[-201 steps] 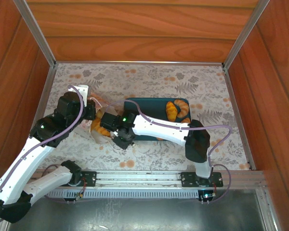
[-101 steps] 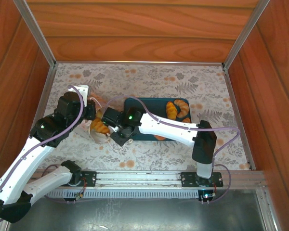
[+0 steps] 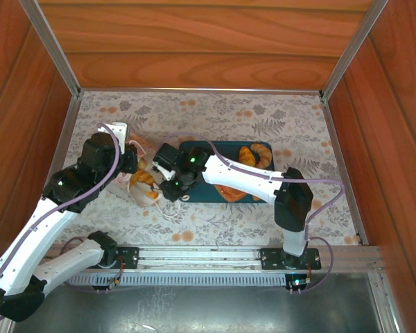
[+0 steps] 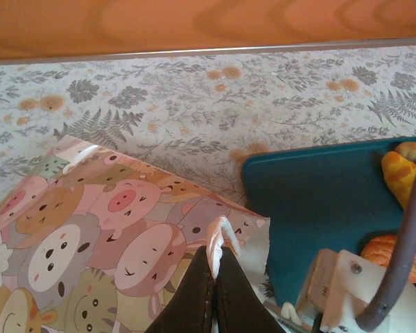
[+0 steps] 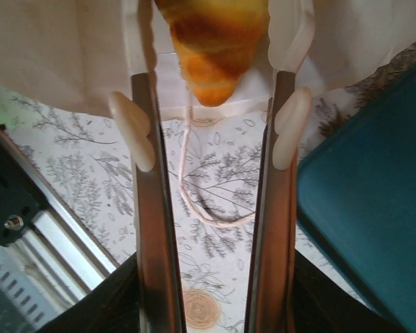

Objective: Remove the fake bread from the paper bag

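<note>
- The far strip of the table is bare up to the wooden walls: free room for either arm.
- The teal tray lies just beside the paper bag, leaving only a narrow strip between.
- The left gripper, pinched on the bag's cord handle, bars that side.
- A croissant at the bag mouth seems to fill the gap between the spread fingers of the right gripper.
- A cord loop lies on the table beneath.

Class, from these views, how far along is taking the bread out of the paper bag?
Done: several pastries lie on the teal tray. In hand: the left gripper pinches the cord handle of the paper bag while the right gripper brackets a croissant at its mouth; grip unconfirmed. Left: lifting that croissant out; anything deeper is hidden.
</note>
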Controlling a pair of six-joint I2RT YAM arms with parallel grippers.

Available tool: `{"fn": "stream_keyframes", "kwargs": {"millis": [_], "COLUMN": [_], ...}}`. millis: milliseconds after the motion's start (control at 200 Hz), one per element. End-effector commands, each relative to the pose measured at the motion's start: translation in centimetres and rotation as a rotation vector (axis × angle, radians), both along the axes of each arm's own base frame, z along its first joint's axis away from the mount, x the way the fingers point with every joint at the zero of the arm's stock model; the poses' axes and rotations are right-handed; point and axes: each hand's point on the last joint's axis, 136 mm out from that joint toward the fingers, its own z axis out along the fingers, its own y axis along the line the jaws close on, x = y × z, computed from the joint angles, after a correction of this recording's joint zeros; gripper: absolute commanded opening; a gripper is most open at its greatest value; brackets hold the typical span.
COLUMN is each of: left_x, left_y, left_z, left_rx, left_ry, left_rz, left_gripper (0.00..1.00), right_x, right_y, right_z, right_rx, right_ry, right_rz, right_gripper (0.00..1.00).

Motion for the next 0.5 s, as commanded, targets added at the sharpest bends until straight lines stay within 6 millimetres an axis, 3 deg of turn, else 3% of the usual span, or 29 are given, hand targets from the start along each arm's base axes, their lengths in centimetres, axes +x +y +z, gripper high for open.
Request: {"fn": "stream_keyframes", "kwargs": {"millis": [0,190,335,495], "left_x": [0.0,0.1,0.0,0.0], "left_y": [0.2,0.1,0.1,0.2], "left_z": [1.0,1.2,1.3,1.3], "left_rx": [-0.015,-0.018,-0.021,-0.020], "left_ry": [-0.026,-0.025,-0.028,-0.030], "left_rz": [0.011,0.007,0.003,0.006], "left_gripper": [0.00,0.00,0.00,0.00], "right_x": [-1.1,-2.0,-1.4,-1.2], "right_y": [1.1,1.2,1.0,1.0], "right_z": [0.0,-1.3,-2.4,-2.2], "right_rx": [0.063,0.048,0.000,-0.020], "right_ry": [0.066,0.129,0.118,0.121], "right_rz": [0.030,0.059,0.034,0.030], "right_gripper": [0.46,0.47,0.48,0.38]}}
